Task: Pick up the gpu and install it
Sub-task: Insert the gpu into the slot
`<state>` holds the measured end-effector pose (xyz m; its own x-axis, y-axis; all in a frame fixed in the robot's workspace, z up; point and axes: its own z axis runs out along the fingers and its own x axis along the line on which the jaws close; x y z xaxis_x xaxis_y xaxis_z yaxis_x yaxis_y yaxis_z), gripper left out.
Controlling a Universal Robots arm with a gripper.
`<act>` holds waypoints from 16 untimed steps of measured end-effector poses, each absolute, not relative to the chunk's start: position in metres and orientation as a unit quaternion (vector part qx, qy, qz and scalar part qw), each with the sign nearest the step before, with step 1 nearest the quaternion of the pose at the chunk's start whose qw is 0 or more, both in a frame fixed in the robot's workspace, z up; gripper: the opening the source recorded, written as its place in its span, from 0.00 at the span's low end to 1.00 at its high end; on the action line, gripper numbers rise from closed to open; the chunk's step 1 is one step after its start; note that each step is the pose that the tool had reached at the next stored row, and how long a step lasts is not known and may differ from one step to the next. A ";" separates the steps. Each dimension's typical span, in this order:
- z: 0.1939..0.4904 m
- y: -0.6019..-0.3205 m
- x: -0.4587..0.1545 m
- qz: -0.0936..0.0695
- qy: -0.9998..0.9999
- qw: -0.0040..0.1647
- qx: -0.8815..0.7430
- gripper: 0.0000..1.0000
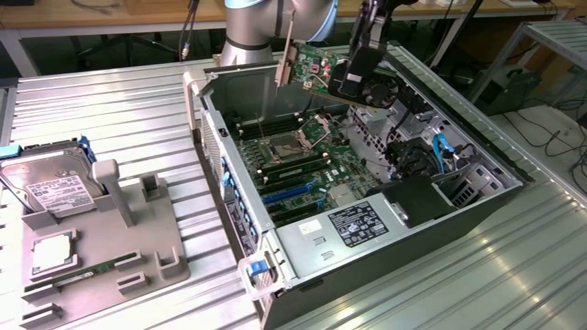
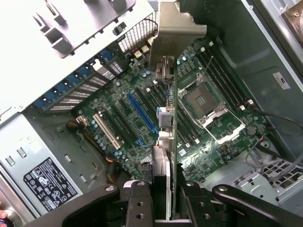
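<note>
My gripper (image 1: 355, 69) is shut on the gpu (image 1: 321, 69), a green card with a black fan cooler and a long pale metal bracket (image 1: 282, 65) at one end. The card hangs tilted in the air above the far end of the open computer case (image 1: 495, 196). In the wrist view the gpu (image 2: 174, 118) stands edge-on between my black fingers (image 2: 139, 203), with its bracket (image 2: 177, 33) at the far end. Below it lies the motherboard (image 2: 222, 137) with a blue expansion slot (image 2: 142, 113), a white slot (image 2: 106, 130) and an open processor socket (image 2: 203, 99). The card does not touch the board.
The blue slots (image 1: 289, 194) and the socket (image 1: 284, 148) lie on the case floor, the silver power supply (image 1: 353, 227) at the near end. On the exterior view's left a grey fixture (image 1: 137, 240) carries a hard drive (image 1: 51, 182), a processor (image 1: 51, 253) and a green memory stick (image 1: 87, 269).
</note>
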<state>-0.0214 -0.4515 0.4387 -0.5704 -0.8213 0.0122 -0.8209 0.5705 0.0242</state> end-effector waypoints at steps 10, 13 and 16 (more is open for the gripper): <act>0.439 -0.452 -0.022 -0.007 -0.865 0.011 0.502 0.28; 0.439 -0.452 -0.022 -0.007 -0.856 0.011 0.516 0.28; 0.439 -0.452 -0.022 -0.007 -0.847 0.012 0.532 0.28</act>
